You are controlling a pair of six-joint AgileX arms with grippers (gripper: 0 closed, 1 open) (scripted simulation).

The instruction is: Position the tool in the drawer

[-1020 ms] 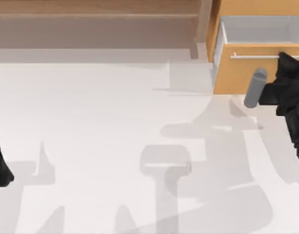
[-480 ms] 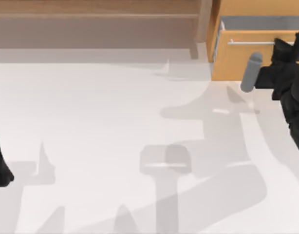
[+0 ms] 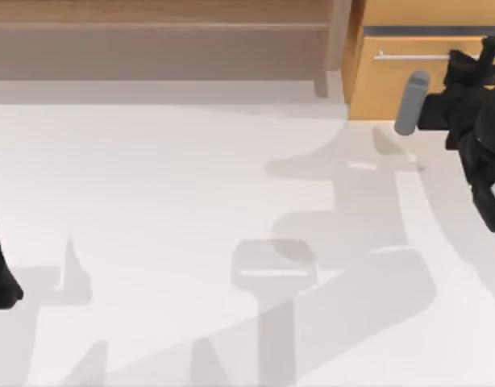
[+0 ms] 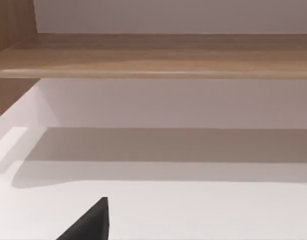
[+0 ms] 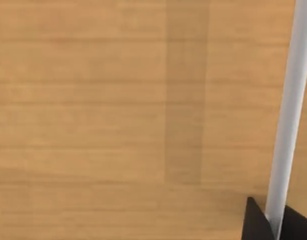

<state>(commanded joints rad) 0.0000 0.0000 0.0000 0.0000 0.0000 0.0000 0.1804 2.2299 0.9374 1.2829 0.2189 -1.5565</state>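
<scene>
The drawer (image 3: 390,90) is at the back right, its orange-brown front almost flush with the cabinet and only a thin dark gap above it. My right gripper (image 3: 483,56) is partway along the silver bar handle (image 3: 409,56). In the right wrist view the handle (image 5: 291,100) runs across the wooden front (image 5: 118,100) and passes between my two dark fingertips (image 5: 253,222), which are shut on it. The tool is hidden. My left gripper (image 3: 1,274) is parked at the table's left edge.
A matte grey cylinder (image 3: 410,103) sticks out beside my right wrist, in front of the drawer. A paler wooden shelf unit (image 3: 159,40) spans the back left; its board (image 4: 153,55) lies ahead of the left wrist. The white tabletop (image 3: 191,201) carries only shadows.
The drawer has slid inward, and its white interior, open a second ago, is now covered. My right gripper moved toward the back with the handle. The left arm has not moved.
</scene>
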